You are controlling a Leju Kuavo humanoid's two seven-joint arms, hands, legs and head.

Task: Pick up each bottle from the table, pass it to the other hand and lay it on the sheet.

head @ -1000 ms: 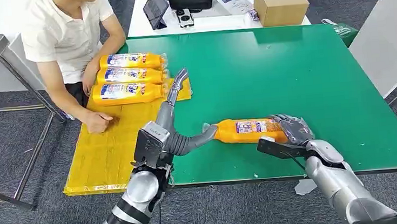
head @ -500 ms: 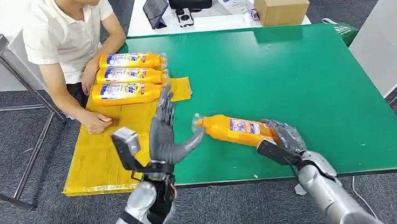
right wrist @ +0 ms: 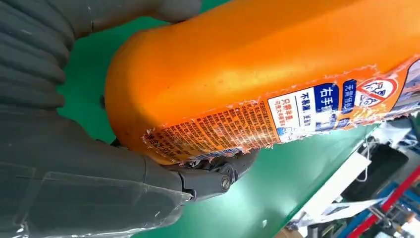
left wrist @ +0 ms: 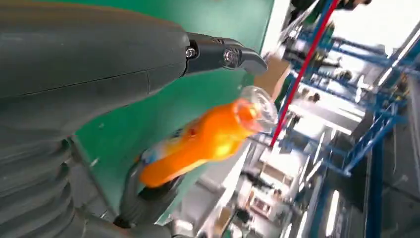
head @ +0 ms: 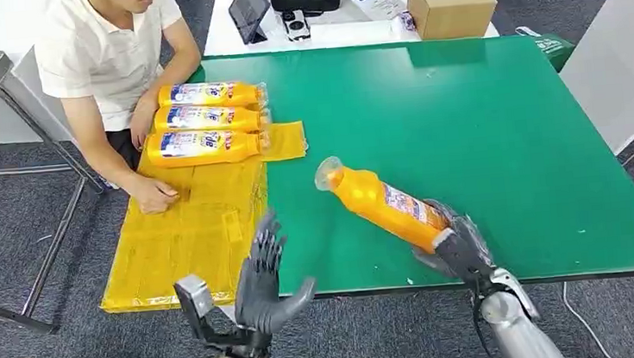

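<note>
While gripped at its base by right hand (head: pixel 458 249) fingers, orange detergent bottle (head: pixel 382 203) tilts above green tabletop (head: pixel 482 130); left hand (head: pixel 263 279) fingers spread, released.

At the lower middle of the head view, the left hand (head: pixel 262 279) stands upright with its fingers (head: pixel 265 244) spread and pointing up the frame, thumb stuck out to the right; nothing is in it. Its silver forearm rises from the bottom edge just below. At the lower right, the right hand (head: pixel 461 247) is wrapped around the base of the orange bottle (head: pixel 380 202), which tilts up and to the left. In the right wrist view the thumb and darker fingers (right wrist: pixel 218 176) cradle the bottle's bottom end.
</note>
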